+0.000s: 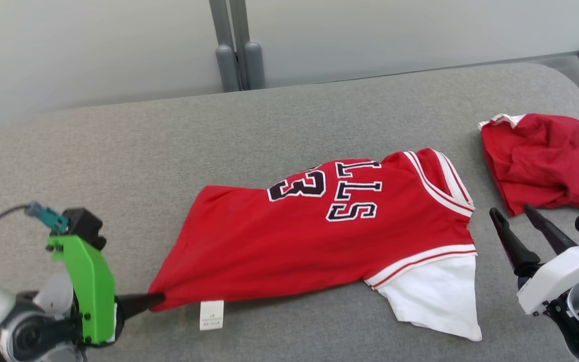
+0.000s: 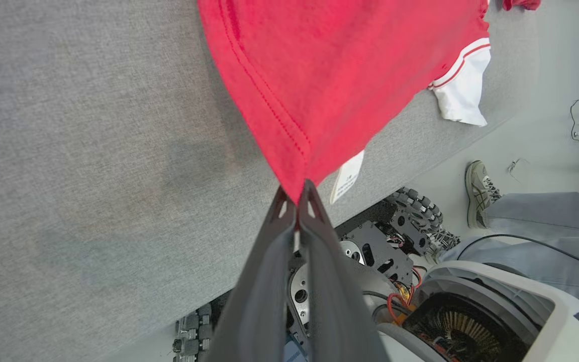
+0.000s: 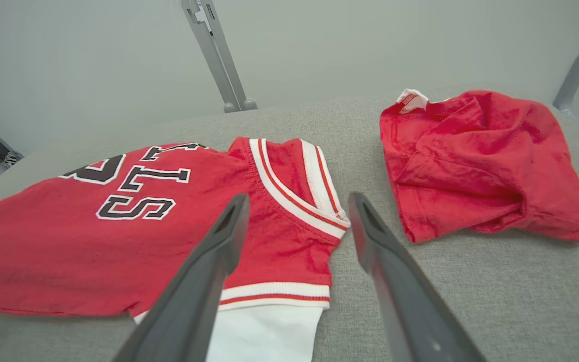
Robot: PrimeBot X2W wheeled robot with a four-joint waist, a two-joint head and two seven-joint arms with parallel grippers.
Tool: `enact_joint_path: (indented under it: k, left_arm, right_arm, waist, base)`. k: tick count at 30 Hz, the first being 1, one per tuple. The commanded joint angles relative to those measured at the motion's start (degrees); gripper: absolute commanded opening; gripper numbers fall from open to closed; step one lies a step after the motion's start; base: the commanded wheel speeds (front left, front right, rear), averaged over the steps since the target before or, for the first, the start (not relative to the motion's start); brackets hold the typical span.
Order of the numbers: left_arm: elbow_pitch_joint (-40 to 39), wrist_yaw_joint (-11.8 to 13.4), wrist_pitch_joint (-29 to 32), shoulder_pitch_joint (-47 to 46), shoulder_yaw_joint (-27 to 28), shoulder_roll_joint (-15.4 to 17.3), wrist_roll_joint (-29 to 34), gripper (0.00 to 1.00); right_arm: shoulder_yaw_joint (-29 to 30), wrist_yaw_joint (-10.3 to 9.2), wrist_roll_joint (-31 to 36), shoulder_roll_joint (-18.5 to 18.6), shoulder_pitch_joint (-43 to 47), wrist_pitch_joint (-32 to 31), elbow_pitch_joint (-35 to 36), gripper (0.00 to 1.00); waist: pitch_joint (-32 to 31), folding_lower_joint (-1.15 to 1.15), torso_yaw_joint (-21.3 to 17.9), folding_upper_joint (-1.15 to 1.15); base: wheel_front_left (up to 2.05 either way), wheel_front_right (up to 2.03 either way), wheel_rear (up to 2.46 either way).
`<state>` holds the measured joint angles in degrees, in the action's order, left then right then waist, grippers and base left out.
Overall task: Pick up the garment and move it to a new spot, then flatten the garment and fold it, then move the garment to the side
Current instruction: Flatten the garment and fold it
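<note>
In the head view, the garment (image 1: 319,241) lies face up across the middle of the grey padded surface (image 1: 118,151), roughly spread but uneven. Its near-left hem corner is pinched by the left gripper (image 1: 156,300), just by the white label (image 1: 211,315). The right gripper (image 1: 510,210) hovers with fingers apart at the near right, between the collar and the smaller red garment (image 1: 541,161).

In the left wrist view, the fingers (image 2: 314,211) are clamped together on the hem corner of the garment (image 2: 340,75), which looks pulled taut.

In the right wrist view, the open right gripper (image 3: 299,198) holds nothing.

Flattening seems under way; folding and moving aside remain.
</note>
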<state>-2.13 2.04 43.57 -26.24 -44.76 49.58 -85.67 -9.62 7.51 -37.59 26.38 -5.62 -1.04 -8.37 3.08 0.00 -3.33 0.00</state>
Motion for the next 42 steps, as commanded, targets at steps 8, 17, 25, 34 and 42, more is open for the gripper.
enact_joint_path:
  k: [8,17,25,34,42]
  left_arm:
    - [8.2,-4.6,-12.1,7.6,-0.9,-5.6,3.3,0.13]
    - [21.0,-9.2,-20.1,5.4,-2.4,-13.3,7.4,0.64]
    - [22.0,-9.5,-23.7,2.0,-4.4,-12.5,10.6,1.0]
    - [12.8,-6.4,-34.6,1.3,-0.3,-5.0,17.3,1.0]
    - [7.3,6.3,-55.7,9.7,4.0,-5.2,27.4,1.0]
  right_arm:
    - [2.7,-0.04,2.3,-1.5,1.5,-2.4,3.8,1.0]
    - [1.9,-0.04,3.3,-4.4,0.7,-3.6,4.8,1.0]
    - [0.6,-0.04,4.3,-3.8,-1.5,-1.9,4.6,1.0]
    - [6.7,-0.04,8.7,-4.7,-0.6,6.8,6.3,1.0]
    - [11.9,-0.04,12.8,-9.4,3.8,13.2,6.5,1.0]
  waist:
    - [0.6,0.0,0.3,0.0]
    - [1.9,0.0,0.7,0.0]
    - [1.5,0.0,1.2,0.0]
    - [-1.0,0.0,2.5,0.0]
    - [-4.0,0.0,2.3,0.0]
  base:
    - [0.0,0.0,0.0]
    - [0.0,0.0,0.0]
    - [0.0,0.0,0.0]
    - [0.0,0.0,0.0]
    - [0.0,0.0,0.0]
